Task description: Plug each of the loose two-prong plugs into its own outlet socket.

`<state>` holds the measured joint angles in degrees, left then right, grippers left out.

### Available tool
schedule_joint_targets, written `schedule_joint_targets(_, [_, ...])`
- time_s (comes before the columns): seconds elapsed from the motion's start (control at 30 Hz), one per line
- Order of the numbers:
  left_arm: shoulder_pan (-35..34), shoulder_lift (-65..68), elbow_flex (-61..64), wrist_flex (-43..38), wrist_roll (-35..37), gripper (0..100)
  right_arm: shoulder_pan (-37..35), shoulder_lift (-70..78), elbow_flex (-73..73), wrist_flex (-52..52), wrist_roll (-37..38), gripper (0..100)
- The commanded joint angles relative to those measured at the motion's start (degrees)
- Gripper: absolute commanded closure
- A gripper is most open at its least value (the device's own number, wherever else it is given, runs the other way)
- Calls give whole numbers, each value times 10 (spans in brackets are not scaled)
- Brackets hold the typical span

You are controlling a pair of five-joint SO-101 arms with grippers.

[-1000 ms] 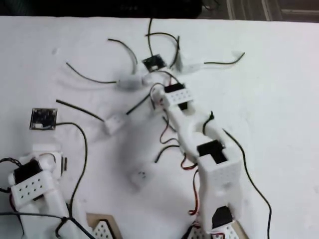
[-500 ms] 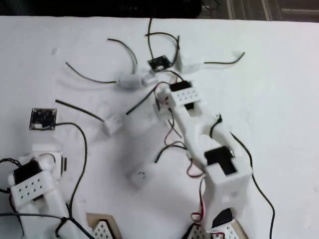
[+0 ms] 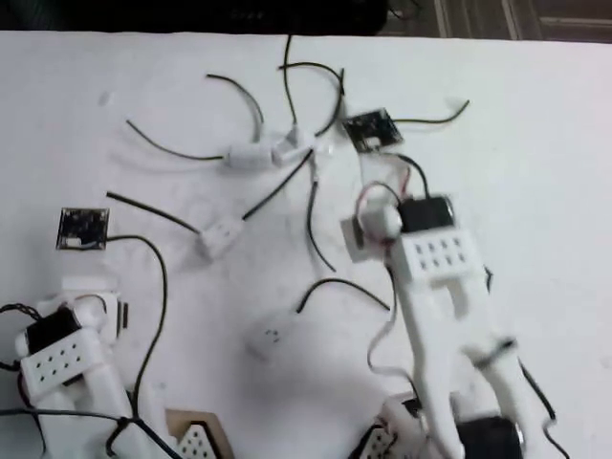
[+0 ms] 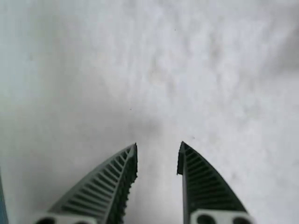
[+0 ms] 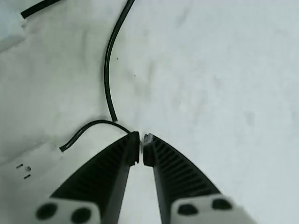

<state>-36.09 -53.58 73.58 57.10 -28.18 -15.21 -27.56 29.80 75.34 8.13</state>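
White worktop (image 3: pixel 535 143) lies under my arms. My right end effector (image 5: pixel 140 148) is closed to a sliver; one finger hides the end of a black cord (image 5: pixel 96 124), so any pinch is unclear. An outlet socket (image 5: pixel 23 169) sits near, edge-cropped. My left end effector (image 4: pixel 157 151) gapes over the worktop, a loose plug (image 3: pixel 218 237) well apart.

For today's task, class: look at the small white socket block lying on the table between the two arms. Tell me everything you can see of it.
The socket block is a small white piece with rounded edges that looks like plastic. It lies flat on the white table, between the two arms. Two short dark slots mark its upward face and nothing is plugged into them. The end of a black cord lies close beside it; whether they join cannot be told.
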Motion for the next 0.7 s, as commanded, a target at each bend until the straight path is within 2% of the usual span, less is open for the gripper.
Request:
schedule_joint_targets(0.0, [0, -12, -1, -7, -4, 842, -5, -114, 39, 6, 1, 978])
schedule_joint_targets(0.07, [0, -12, -1, -7, -4, 842, -18, -155, 63, -36, 4, 978])
schedule_joint_targets(0.13, [0, -12, -1, -7, -4, 842, -23, -174, 97, -90, 57, 971])
schedule_joint_targets(0.23, [0, -12, -1, -7, -4, 842, -24, -160, 131, -162, 140, 901])
schedule_joint_targets(0.3, [0, -12, -1, -7, -4, 842, -23, -129, 134, -193, 136, 859])
schedule_joint_targets(0.37, [0, -12, -1, -7, -4, 842, -26, -87, 124, -219, 108, 847])
schedule_joint_targets(0.53, [0, -12, -1, -7, -4, 842, -57, 55, 60, -300, -54, 844])
schedule_joint_targets(0.67, [0, -12, -1, -7, -4, 842, -81, 190, -18, -374, -149, 844])
